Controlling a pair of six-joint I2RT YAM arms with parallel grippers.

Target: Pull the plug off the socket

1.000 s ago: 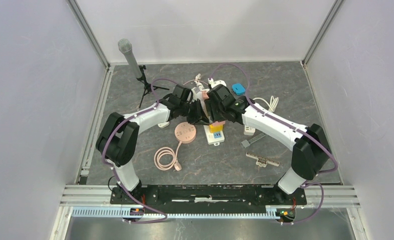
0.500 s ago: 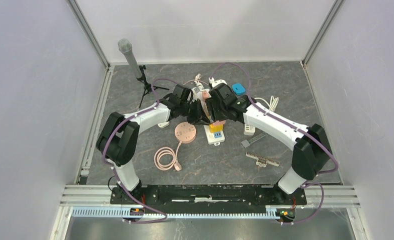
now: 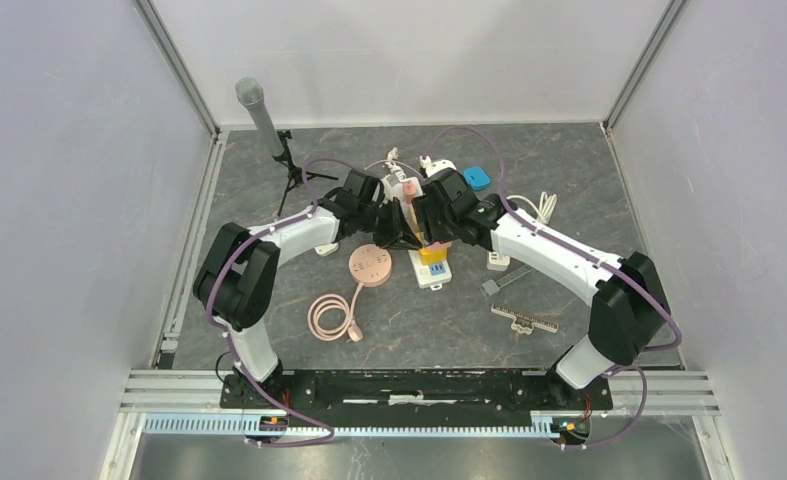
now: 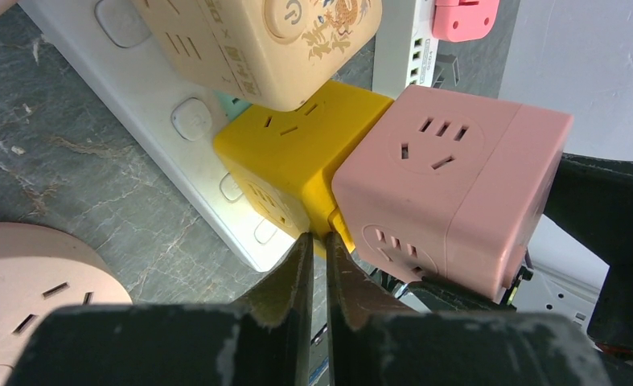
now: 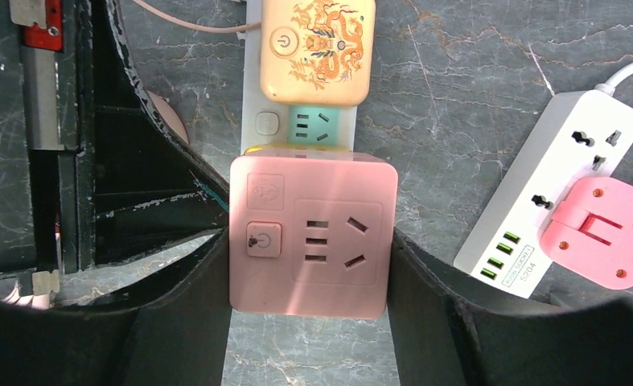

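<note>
Plug (image 5: 313,233), a pink cube with sockets on its faces, sits between the right fingers (image 5: 425,338). They stand about half open and press on its two flat opposite sides, so they seem to have hold of it. The left fingers (image 4: 285,281) are closed tip to tip and hold nothing. Their tips rest at the seam where the pink cube meets the yellow socket cube (image 4: 289,153).

The yellow cube is seated on a white power strip (image 4: 148,88), and a beige cube (image 5: 317,48) is plugged in just beyond it. All of this lies mid-counter (image 5: 474,80), toward the far side, between the two arms. A second strip (image 5: 554,177) lies to the right, apart.

The plug looks like hard, light plastic with smooth, rounded sides, so a weak pinch could slide off. The flat side faces are the best place to grip. Its pins probably hold by friction alone, so a straight pull suits it better than twisting. The strip looks light too and will likely lift with the plug unless it is held down.
</note>
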